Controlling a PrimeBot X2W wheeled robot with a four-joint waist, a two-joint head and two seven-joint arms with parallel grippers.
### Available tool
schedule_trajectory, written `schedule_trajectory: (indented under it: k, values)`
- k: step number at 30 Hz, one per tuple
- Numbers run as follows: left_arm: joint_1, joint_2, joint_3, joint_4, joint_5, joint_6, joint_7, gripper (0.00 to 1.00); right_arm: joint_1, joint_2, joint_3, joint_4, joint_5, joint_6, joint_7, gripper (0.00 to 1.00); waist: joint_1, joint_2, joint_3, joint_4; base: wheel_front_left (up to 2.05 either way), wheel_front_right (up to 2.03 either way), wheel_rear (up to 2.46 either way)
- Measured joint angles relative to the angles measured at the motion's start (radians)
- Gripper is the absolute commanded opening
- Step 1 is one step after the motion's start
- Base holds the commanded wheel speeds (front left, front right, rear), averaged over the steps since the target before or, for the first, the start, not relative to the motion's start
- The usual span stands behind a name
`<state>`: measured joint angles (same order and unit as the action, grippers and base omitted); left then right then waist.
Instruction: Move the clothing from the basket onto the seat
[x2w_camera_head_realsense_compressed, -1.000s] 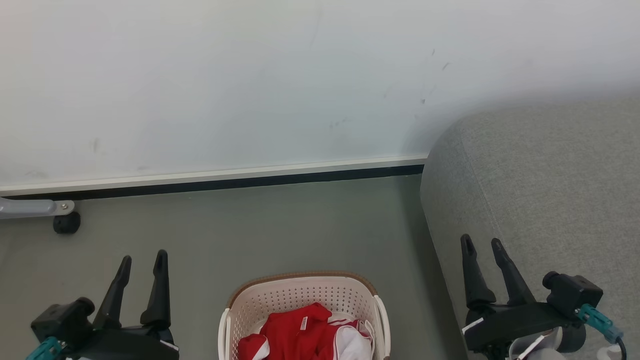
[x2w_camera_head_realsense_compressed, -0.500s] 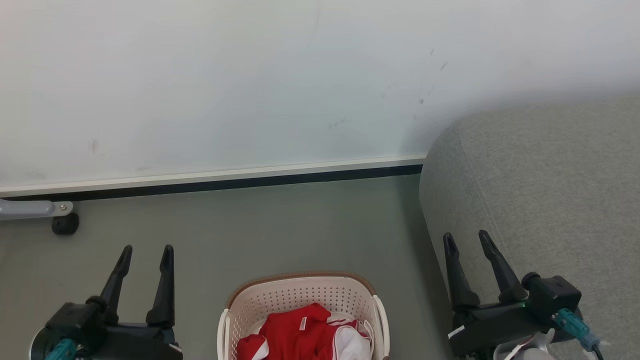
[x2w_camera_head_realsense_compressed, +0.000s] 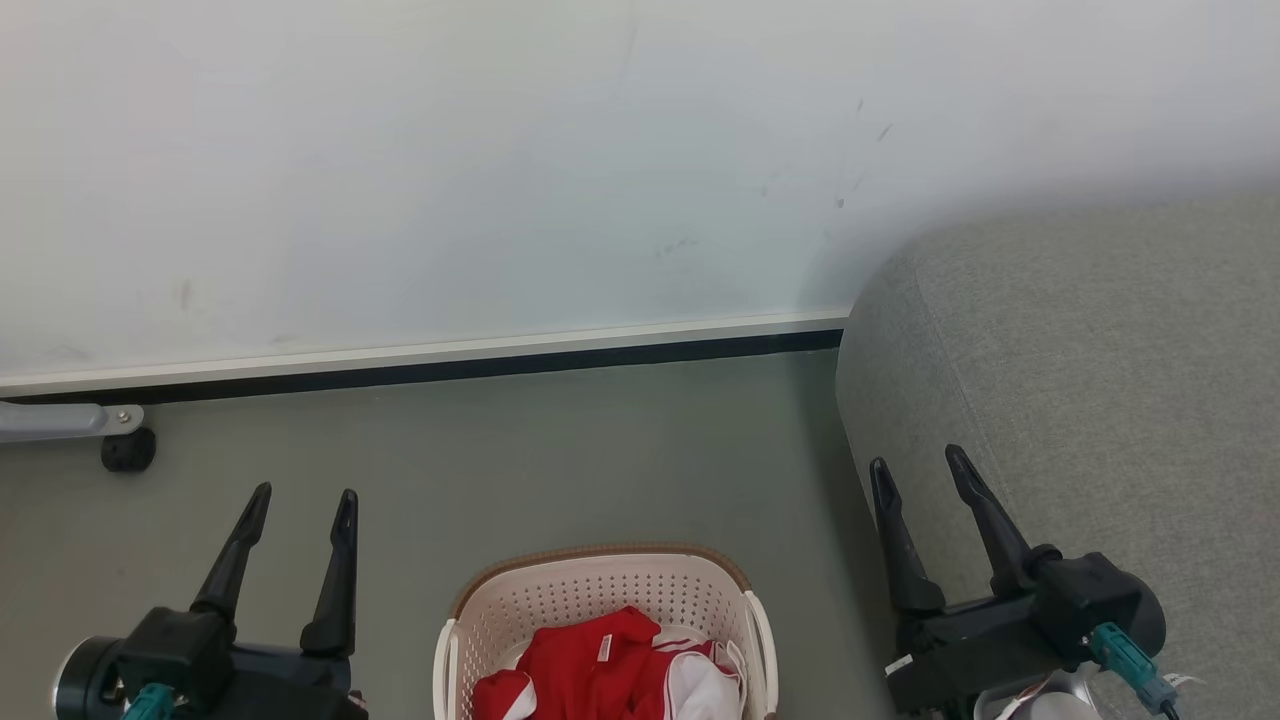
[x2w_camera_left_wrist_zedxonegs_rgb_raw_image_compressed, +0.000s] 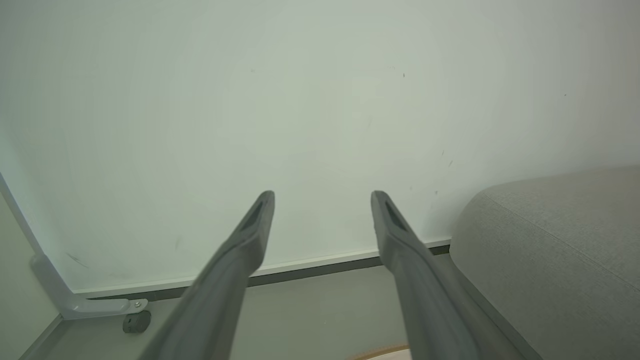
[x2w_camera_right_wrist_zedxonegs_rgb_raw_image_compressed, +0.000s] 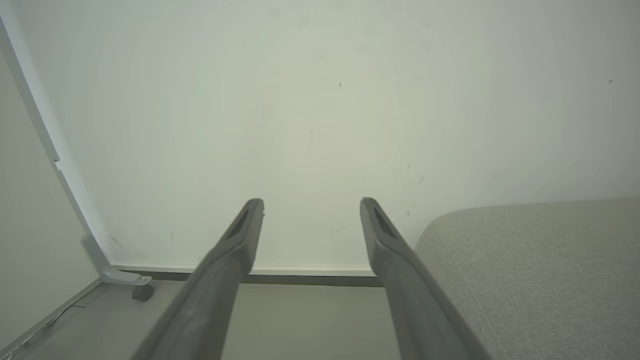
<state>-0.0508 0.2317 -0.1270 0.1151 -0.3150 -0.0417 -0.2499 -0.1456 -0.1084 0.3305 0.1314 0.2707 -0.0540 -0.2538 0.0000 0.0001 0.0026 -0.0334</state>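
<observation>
Head view, one basket (x2w_camera_head_realsense_compressed: 600, 590) holding red clothing (x2w_camera_head_realsense_compressed: 585, 665), one seat (x2w_camera_head_realsense_compressed: 1100, 380), left gripper (x2w_camera_head_realsense_compressed: 305, 490) and right gripper (x2w_camera_head_realsense_compressed: 915, 456) fingers apart.

Pale wall (x2w_camera_head_realsense_compressed: 400, 150) (faintly scuffed), grey floor (x2w_camera_head_realsense_compressed: 560, 450)

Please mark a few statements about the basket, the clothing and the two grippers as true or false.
1. The red and white clothing lies inside the basket. True.
2. The left gripper is shut on a garment. False: its fingers are spread apart and it holds nothing.
3. The basket stands on the grey seat. False: it stands on the floor, to the left of the seat.
4. The right gripper is open and holds nothing. True.
</observation>
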Motion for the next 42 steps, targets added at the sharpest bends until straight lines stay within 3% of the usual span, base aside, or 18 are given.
schedule_trajectory:
  k: [22,42]
  values:
    - [0.018,-0.013,0.043,-0.01,0.002,-0.013,0.0,1.0,0.013,0.012,-0.009,-0.021,-0.008,0.002,0.0,1.0,0.0,0.0,0.018,-0.019,0.0,0.0,0.0]
    - [-0.016,0.028,0.088,-0.032,-0.036,-0.056,0.0,1.0,0.007,0.041,-0.005,-0.067,-0.025,-0.017,-0.002,1.0,0.0001,0.0,0.19,-0.096,0.0,0.0,0.0]
